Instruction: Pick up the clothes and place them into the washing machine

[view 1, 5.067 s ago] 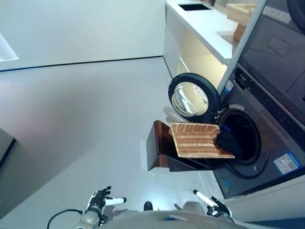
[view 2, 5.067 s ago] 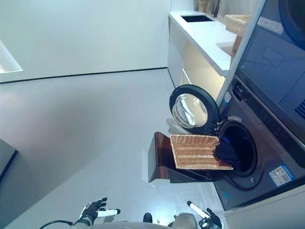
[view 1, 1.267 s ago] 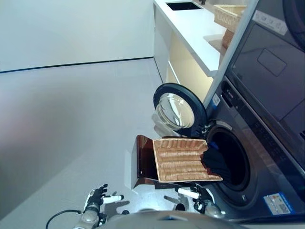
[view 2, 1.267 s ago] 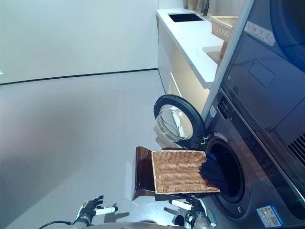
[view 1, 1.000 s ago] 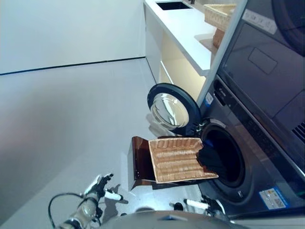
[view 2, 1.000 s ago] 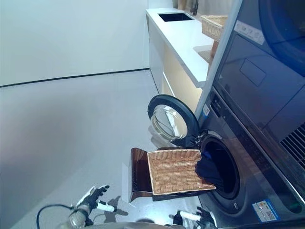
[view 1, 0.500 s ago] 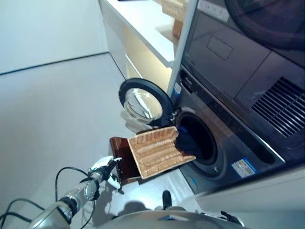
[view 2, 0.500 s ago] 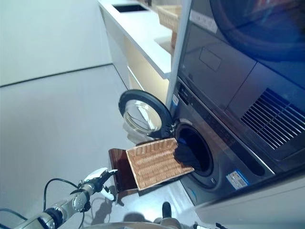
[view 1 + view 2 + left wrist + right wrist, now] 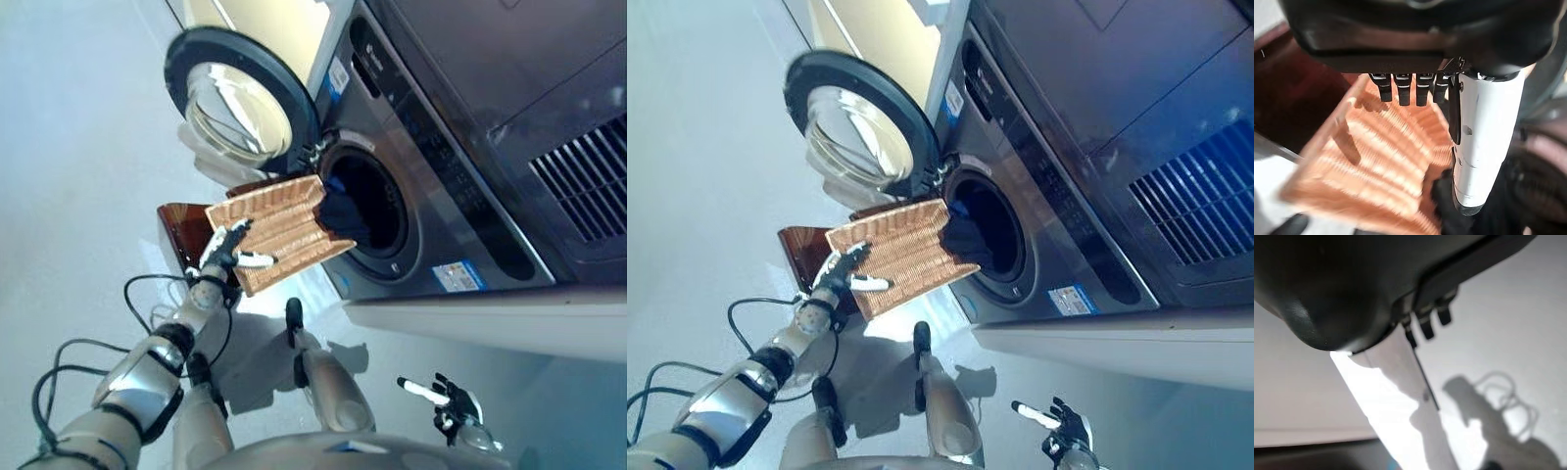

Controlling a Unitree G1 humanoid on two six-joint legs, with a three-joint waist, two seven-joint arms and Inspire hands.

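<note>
A dark garment (image 9: 343, 212) hangs off the far end of a tilted wicker basket (image 9: 286, 227) into the round mouth of the washing machine (image 9: 431, 211); its door (image 9: 240, 98) stands open. My left hand (image 9: 222, 251) is stretched out over the basket's near corner, open and holding nothing. In the left wrist view its fingers (image 9: 1400, 91) and white thumb (image 9: 1483, 142) hover above the wicker weave (image 9: 1371, 156), with the dark cloth (image 9: 1520, 196) just past the thumb. My right hand (image 9: 449, 403) hangs open low on the right, away from the machine.
The basket rests on a glossy brown stand (image 9: 180, 229) on the pale floor. A second dark appliance with a vent grille (image 9: 588, 186) is stacked above the washer. A white ledge (image 9: 490, 318) runs to the right of the machine.
The camera has swung down and toward the washer. My left arm has reached forward from my side to the basket's near corner. The garment and basket lie as before.
</note>
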